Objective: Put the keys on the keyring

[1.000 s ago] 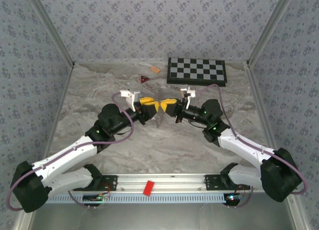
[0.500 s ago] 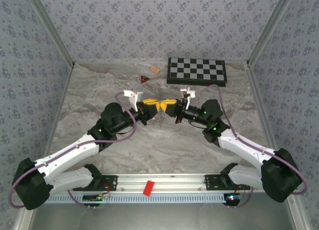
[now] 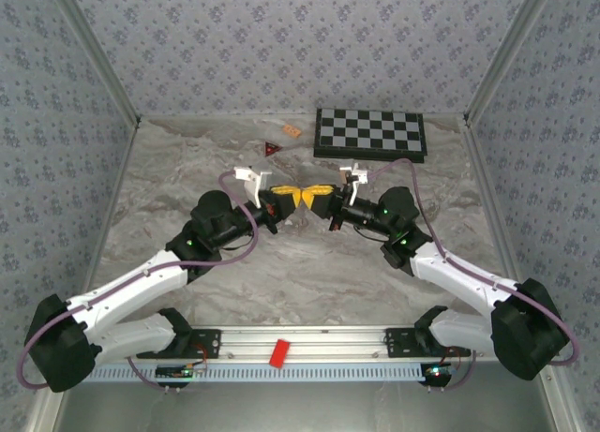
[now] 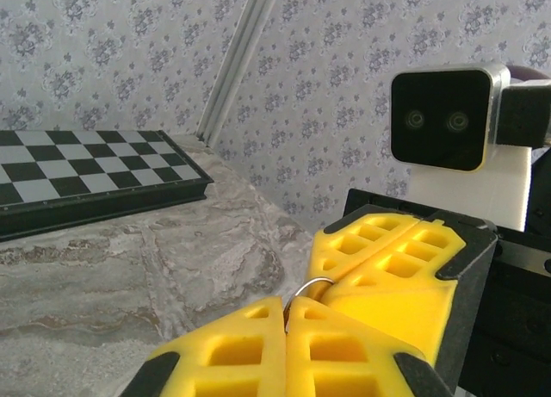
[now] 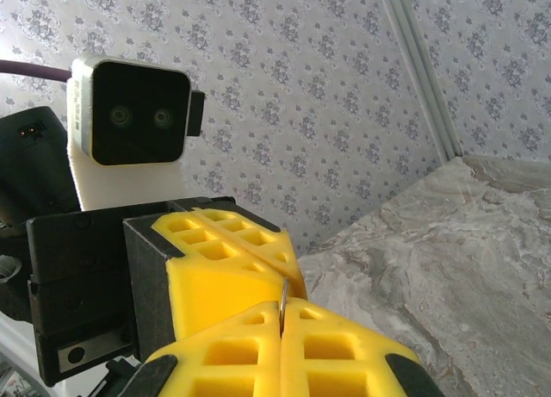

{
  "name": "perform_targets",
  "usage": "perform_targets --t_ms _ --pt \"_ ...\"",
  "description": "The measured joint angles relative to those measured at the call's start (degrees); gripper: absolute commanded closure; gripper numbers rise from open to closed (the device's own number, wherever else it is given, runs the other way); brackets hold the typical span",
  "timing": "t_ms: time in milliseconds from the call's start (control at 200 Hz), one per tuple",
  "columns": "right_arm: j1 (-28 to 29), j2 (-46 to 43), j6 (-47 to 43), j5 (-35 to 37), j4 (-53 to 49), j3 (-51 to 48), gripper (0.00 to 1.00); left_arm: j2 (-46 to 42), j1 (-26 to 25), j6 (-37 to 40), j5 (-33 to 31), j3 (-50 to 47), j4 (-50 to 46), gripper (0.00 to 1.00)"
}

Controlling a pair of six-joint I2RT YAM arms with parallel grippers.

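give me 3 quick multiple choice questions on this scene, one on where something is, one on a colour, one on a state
1. Where does the chessboard lie?
A) by the arm bases
B) under the left arm
C) far side, right of centre

2. What colour are the gripper fingers?
A) yellow
B) blue
C) white

3. How does the left gripper stand?
A) wide open
B) shut on the keyring
C) shut on a chess piece

Answers:
1 C, it sits at the far end, to the right, in the top view.
2 A, both wrist views show yellow fingers.
3 B, its fingers meet and the thin wire loop comes out of their seam.
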Motion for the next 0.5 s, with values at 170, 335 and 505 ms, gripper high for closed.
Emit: perform_targets --t_ms 170,335,505 --pt "0.0 -0.1 0.0 0.1 0.0 0.0 0.97 0.0 0.0 0.0 0.0 0.0 0.0 1.00" --pt "-0.2 -0.3 0.2 -0.3 -0.1 0.0 0.83 0.0 0.0 0.0 0.4 0.0 0.2 1.00" --pt "-2.0 -0.5 2.9 -2.8 1.9 -0.2 0.77 -0.1 0.0 -0.3 0.7 0.0 1.2 1.00"
